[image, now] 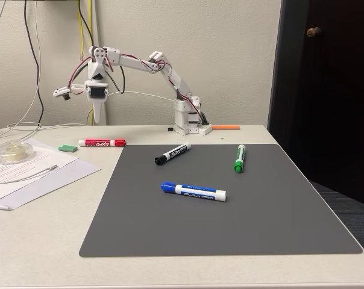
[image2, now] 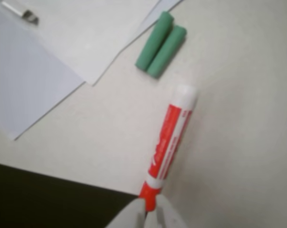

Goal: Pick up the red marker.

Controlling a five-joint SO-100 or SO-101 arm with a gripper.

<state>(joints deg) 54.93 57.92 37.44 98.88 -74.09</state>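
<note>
Blue marker (image: 194, 191) sits nearest on the mat, while the red marker (image: 102, 142) lies far left on the worktop (image: 43, 241) with the claw (image: 99, 118) hovering above, fingers apparently together (hard to tell), so next it opens and drops.

gripper (image: 99, 118) hanging above red marker (image: 102, 142), left of grey mat (image: 230, 223)
</note>
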